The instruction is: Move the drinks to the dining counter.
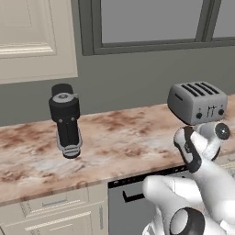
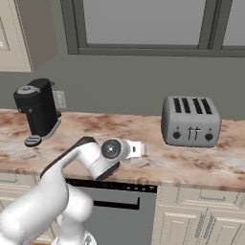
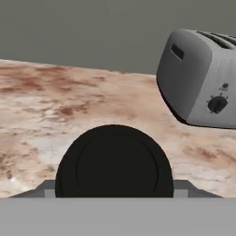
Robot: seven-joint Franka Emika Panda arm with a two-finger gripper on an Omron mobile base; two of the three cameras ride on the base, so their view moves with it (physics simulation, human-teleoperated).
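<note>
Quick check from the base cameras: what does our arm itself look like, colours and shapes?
The arm is built of smooth, rounded glossy white links. Its joints are dark: a black band wraps the bend, and round grey end caps with dark rims close the joint housings. A black ring circles the lower joint. No cables show.

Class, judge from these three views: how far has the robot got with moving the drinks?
Done: nothing visibly delivered.
In hand: the hand view puts a round black lid, apparently the cup's, close to the camera above the worktop near the toaster; whether it is gripped is unclear.
Left: reaching the dining counter; then the carton.
</note>
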